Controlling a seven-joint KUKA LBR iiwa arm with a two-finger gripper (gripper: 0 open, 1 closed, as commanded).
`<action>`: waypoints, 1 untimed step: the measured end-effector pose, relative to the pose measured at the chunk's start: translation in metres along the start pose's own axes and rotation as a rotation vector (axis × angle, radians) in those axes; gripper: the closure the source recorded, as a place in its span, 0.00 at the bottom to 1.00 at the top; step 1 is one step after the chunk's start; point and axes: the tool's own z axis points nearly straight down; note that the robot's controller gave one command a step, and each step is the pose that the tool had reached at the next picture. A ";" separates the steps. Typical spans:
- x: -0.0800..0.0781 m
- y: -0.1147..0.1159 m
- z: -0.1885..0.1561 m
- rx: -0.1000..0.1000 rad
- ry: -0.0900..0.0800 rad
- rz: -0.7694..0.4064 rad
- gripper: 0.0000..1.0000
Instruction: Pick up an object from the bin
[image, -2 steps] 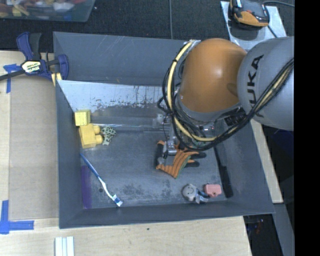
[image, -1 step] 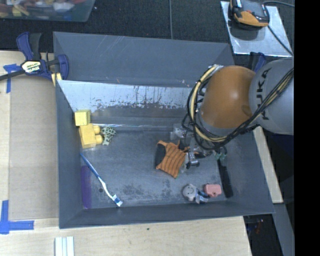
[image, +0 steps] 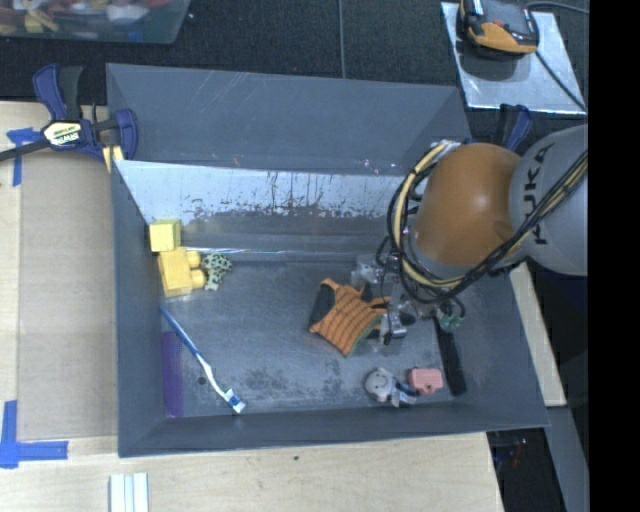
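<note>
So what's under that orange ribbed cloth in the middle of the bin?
Around the orange ribbed cloth only the grey bin floor shows. Whatever lies beneath it is covered, and the arm hides its right edge.

Grey arm (image: 558, 225), orange cover (image: 468, 205), yellow-black cables (image: 402, 200)

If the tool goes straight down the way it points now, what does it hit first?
Probably the orange ribbed piece mid-bin: the tool sits at its right edge. Depth is unclear from above, so it may just miss and meet the bin floor beside it.
</note>
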 end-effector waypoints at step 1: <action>-0.032 -0.002 -0.020 0.003 -0.004 0.052 0.00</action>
